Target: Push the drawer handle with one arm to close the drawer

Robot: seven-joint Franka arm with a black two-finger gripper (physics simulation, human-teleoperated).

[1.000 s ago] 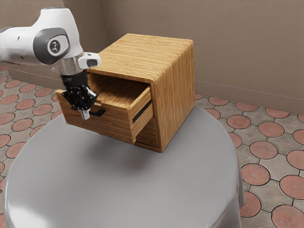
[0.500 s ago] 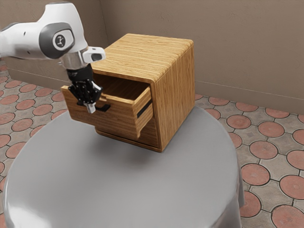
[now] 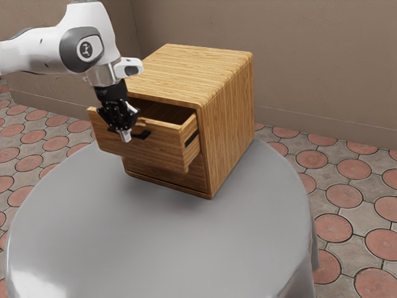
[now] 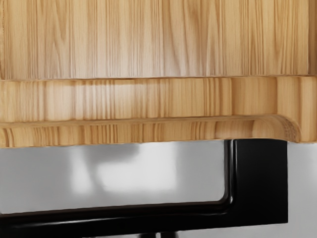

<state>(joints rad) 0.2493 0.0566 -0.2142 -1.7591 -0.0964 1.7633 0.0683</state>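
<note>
My gripper [image 3: 126,135] is shut in front of the upper drawer [image 3: 162,147] of the wooden cabinet [image 3: 229,115], its tips at the black handle [image 3: 144,135] and hiding the handle's middle. That drawer stands partly out. In the wrist view the drawer's front edge [image 4: 148,99] runs across, with the black handle [image 4: 257,183] jutting out from it. The tips of my gripper [image 4: 157,235] are close together just outside the handle's bar, with nothing seen between them.
The cabinet stands on a round table with a grey cloth [image 3: 155,242]. Below the pulled-out drawer is a lower front panel [image 3: 139,168], flush with the cabinet. A brown wall [image 3: 310,62] rises behind.
My gripper and the upper drawer have moved together toward the cabinet, to the exterior view's right and slightly up. The drawer stands out less than before; the cabinet has stayed put.
</note>
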